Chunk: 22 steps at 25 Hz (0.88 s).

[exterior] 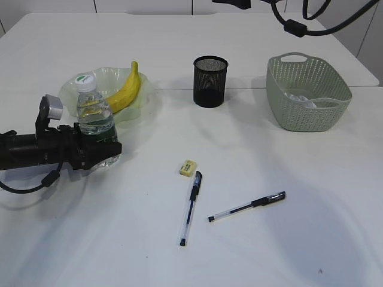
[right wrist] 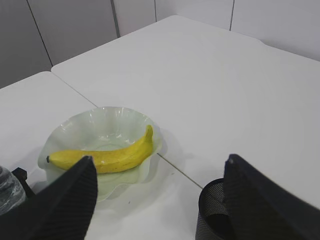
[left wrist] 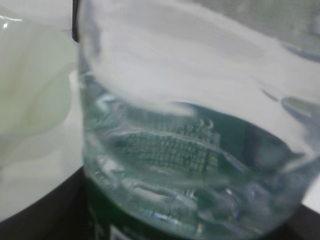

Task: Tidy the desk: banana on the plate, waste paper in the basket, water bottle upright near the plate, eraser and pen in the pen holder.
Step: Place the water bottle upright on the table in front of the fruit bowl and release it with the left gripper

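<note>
The clear water bottle (exterior: 94,113) with a green label stands upright just in front of the pale green plate (exterior: 146,98). My left gripper (exterior: 102,152) reaches in from the left, its jaws around the bottle's lower body; whether they press on it does not show. In the left wrist view the bottle (left wrist: 190,125) fills the frame, blurred. The banana (exterior: 127,89) lies in the plate. The eraser (exterior: 188,168) and two pens (exterior: 191,206) (exterior: 246,207) lie on the desk. White waste paper (exterior: 302,99) lies inside the basket (exterior: 308,89). My right gripper (right wrist: 157,200) hangs open and empty above the pen holder (right wrist: 212,215) and plate (right wrist: 100,112).
The black mesh pen holder (exterior: 210,82) stands between plate and basket at the back. A seam (exterior: 251,88) between two tabletops runs behind them. Black cables (exterior: 299,24) hang at the top right.
</note>
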Tool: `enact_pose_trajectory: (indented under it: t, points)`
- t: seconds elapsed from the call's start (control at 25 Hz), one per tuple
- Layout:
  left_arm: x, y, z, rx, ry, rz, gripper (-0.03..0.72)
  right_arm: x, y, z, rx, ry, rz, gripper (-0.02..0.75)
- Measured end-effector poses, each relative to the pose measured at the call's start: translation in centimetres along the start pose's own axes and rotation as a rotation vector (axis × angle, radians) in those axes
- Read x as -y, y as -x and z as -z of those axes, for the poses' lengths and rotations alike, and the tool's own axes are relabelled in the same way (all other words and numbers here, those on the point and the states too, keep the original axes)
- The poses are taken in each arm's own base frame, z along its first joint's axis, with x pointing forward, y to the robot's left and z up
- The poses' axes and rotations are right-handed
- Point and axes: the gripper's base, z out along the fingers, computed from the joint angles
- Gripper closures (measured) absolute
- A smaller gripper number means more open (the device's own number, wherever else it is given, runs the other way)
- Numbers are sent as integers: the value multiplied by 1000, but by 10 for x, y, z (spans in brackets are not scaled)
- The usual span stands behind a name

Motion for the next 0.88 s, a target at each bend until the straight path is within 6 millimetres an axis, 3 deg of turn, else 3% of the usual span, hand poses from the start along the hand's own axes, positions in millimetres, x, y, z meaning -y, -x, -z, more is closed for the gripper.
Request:
enact_pose_trajectory:
  t: [0.88]
  points:
    - [2,22,5,-18,19,7,103,0,0,0,1,-3,4,153]
